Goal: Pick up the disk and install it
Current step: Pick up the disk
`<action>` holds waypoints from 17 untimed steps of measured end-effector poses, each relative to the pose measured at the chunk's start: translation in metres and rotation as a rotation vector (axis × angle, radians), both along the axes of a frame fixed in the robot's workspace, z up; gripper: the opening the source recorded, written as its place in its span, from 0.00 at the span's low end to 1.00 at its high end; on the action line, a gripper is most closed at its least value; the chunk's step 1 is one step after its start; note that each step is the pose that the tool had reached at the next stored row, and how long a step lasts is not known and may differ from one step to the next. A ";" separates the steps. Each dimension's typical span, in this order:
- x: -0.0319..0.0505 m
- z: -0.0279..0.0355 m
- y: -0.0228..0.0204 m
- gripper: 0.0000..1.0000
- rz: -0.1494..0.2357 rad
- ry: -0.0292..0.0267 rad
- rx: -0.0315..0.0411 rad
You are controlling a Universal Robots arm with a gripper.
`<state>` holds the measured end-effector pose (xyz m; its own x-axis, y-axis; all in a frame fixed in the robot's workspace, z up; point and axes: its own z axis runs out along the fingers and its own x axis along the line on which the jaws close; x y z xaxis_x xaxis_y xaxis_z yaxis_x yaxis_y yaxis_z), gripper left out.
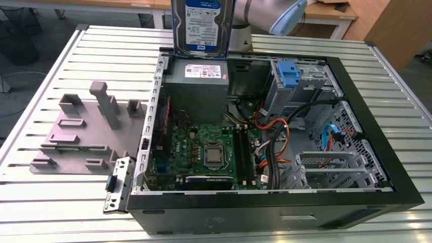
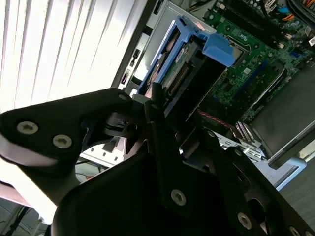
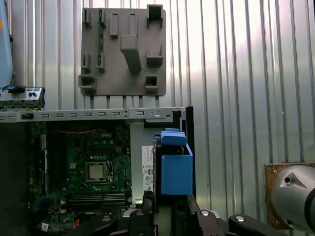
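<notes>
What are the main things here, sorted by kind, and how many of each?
Disk, held up in the claw: 1
Open computer case: 1
Power box inside the case: 1
Blue bracket inside the case: 1
Grey plate beside the case: 1
Total: 5

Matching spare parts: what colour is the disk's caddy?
Blue; the caddy shows best in the first wrist view.

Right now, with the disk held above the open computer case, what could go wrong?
The disk hangs upright over the case wall by the power supply; slipping from the gripper, it might strike the motherboard. Orange and black cables crowd the space beside the blue bracket and could snag it.
</notes>
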<state>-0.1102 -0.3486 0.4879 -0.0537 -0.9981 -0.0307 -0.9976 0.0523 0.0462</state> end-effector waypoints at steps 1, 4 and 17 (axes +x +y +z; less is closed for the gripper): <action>0.0000 0.0000 0.0000 0.35 0.000 0.0000 0.0000; 0.0001 0.0000 0.0000 0.35 0.000 0.0000 0.0000; 0.0005 -0.0005 -0.0213 0.35 0.000 0.0000 0.0000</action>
<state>-0.1097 -0.3698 0.4874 -0.0536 -0.9981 -0.0307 -0.9976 0.0522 0.0462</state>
